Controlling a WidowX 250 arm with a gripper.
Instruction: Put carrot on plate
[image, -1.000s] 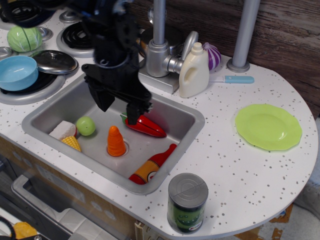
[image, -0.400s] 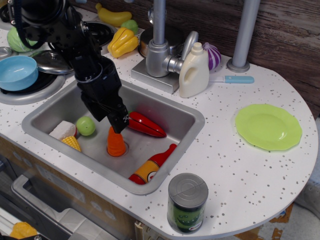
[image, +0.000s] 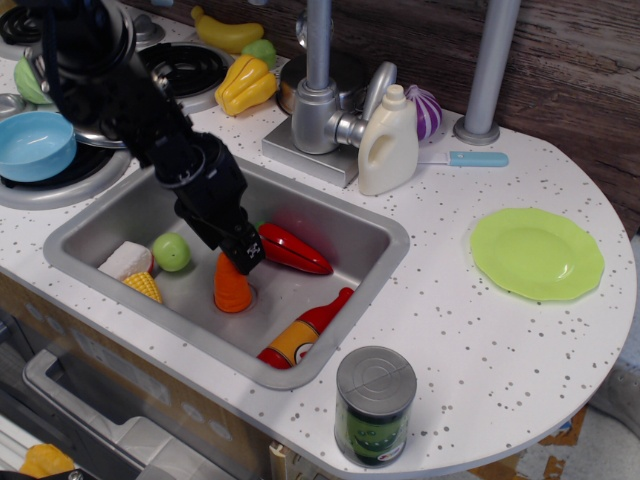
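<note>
The carrot (image: 232, 290), a stubby orange cone, stands upright on the floor of the sink (image: 392, 236). My black gripper (image: 240, 256) reaches down from the upper left and sits right on the carrot's top, hiding its tip. Its jaws are dark and face away, so I cannot tell whether they are open or closed on the carrot. The lime-green plate (image: 537, 253) lies bare on the white counter at the far right, well away from the sink.
In the sink lie a red chili (image: 295, 250) just right of the gripper, a red-and-yellow bottle (image: 305, 332), a green ball (image: 171, 252) and a corn piece (image: 143, 287). A tin can (image: 375, 405) stands at the counter's front. A faucet (image: 318, 90) and a white bottle (image: 388, 142) stand behind the sink.
My gripper has come down and forward from above the chili onto the carrot's top. The arm now leans in from the left. The carrot has not moved.
</note>
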